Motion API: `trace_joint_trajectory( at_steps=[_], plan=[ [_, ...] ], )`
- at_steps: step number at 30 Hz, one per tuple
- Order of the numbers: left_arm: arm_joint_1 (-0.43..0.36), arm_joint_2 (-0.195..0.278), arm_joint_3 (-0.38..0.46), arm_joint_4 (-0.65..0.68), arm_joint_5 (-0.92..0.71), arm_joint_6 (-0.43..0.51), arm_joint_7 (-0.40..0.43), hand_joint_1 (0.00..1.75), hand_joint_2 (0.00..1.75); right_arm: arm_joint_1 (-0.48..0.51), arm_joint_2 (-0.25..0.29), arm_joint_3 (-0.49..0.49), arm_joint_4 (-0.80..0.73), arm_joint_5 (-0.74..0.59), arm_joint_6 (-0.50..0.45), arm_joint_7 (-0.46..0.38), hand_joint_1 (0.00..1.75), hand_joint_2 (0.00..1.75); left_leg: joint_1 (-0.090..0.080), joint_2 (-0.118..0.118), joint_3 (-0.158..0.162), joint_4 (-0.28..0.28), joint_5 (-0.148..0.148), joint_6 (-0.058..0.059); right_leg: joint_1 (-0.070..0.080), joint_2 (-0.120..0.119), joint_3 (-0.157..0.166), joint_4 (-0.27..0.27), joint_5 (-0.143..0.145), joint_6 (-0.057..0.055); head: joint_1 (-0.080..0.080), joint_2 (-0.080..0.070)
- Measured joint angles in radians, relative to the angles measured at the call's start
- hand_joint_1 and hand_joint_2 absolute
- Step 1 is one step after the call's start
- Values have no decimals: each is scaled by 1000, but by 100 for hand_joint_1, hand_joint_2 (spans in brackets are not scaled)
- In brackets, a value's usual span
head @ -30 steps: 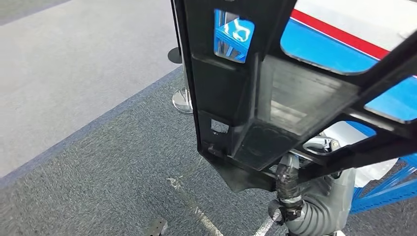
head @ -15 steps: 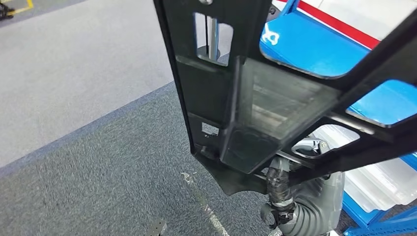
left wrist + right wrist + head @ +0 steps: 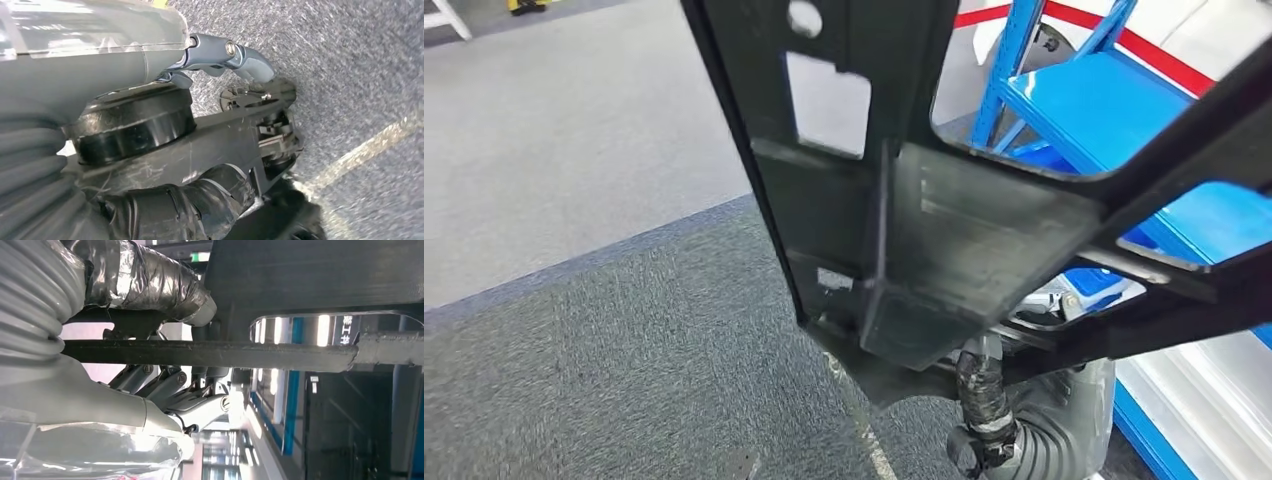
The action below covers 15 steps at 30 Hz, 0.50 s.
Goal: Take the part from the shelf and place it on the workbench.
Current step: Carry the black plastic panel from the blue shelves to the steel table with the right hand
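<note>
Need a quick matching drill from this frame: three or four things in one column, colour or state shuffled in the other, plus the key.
Things:
1. part
2. shelf frame
3. right hand
4. floor stripe

Colour or state:
A. blue
B. white
C. black, held up close in front of the head camera
D. grips a bar of the part

Pairs: 1-C, 2-A, 3-D, 4-B
</note>
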Motion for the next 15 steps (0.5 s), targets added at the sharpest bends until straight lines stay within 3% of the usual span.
trace_joint_trajectory(
  at_steps=[1,3,5,7,9,10,11,13,15],
  plan=[
    [0,0,0,0,1,1,0,0,175,1,0,1,1,-5,0,-4,175,175,2,-11,-6,2,2,-7,1,8,4,-10,-5,-1,0,0],
    [1,0,0,0,2,2,-1,0,175,1,1,3,1,-11,0,-6,175,175,6,-31,-14,-2,7,-20,1,-12,9,-20,-1,-7,1,0],
    [3,0,0,0,1,3,-1,0,175,-1,2,5,1,-15,0,-7,175,175,3,2,-27,23,-10,-32,-5,-38,19,-33,5,-16,-5,0],
    [0,0,0,0,0,3,-1,0,175,-1,3,5,1,-19,0,-8,175,175,3,64,-72,121,-63,-45,-6,-67,26,-41,7,-20,-13,0],
    [-3,0,0,0,-1,3,-1,0,175,0,3,6,3,-22,0,-9,175,175,8,87,-129,238,-107,-56,-5,-97,26,-42,6,-21,-15,0],
    [-3,1,0,0,-2,3,-1,0,175,1,3,6,4,-23,0,-9,175,175,11,91,-139,259,-106,-59,-5,-111,26,-41,4,-21,-16,0],
    [-3,1,0,0,-2,3,-1,0,175,1,3,6,5,-23,0,-9,175,175,12,94,-129,240,-86,-61,-5,-123,27,-41,3,-20,-16,0],
    [-1,3,0,0,-2,3,-1,0,175,1,3,6,6,-23,0,-10,175,175,13,117,-60,111,-23,-60,-6,-144,33,-42,-1,-16,-16,0],
    [-1,4,0,0,-1,2,-1,0,175,0,4,6,6,-23,0,-15,175,175,4,146,-2,3,6,-49,-1,-160,38,-43,-5,-8,-15,0]
  ],
)
